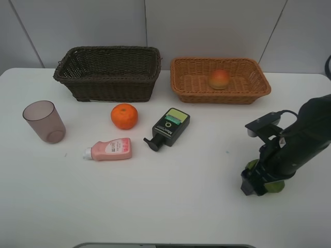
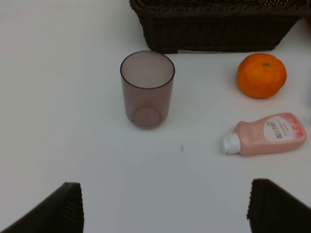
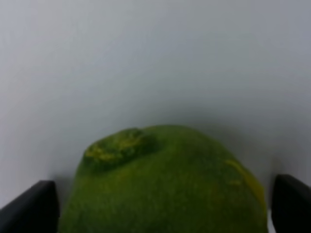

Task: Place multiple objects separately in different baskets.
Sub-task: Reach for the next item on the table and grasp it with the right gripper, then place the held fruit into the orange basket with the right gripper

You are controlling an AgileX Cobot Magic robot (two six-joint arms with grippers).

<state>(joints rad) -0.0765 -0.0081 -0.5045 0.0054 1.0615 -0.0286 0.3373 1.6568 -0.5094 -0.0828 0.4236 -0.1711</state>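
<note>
My right gripper point(image 1: 261, 183) is down on the table at the front right, its fingers on either side of the green oval fruit point(image 3: 165, 184), of which only edges point(image 1: 277, 187) show from above. Contact is unclear. A peach-like fruit point(image 1: 219, 79) lies in the light tan basket point(image 1: 222, 98). The dark brown basket point(image 1: 108, 85) stands at the back left. In front of it are the orange point(image 1: 124, 115), the mauve cup point(image 1: 44, 121), the pink bottle point(image 1: 109, 149) and the dark pump bottle point(image 1: 170, 126), both bottles lying down. My left gripper point(image 2: 165, 213) is open, short of the cup point(image 2: 147, 90).
Both baskets stand side by side along the back of the white table point(image 1: 196, 206), close to the wall. The right arm point(image 1: 305, 134) reaches in from the right edge. The left arm does not show in the high view.
</note>
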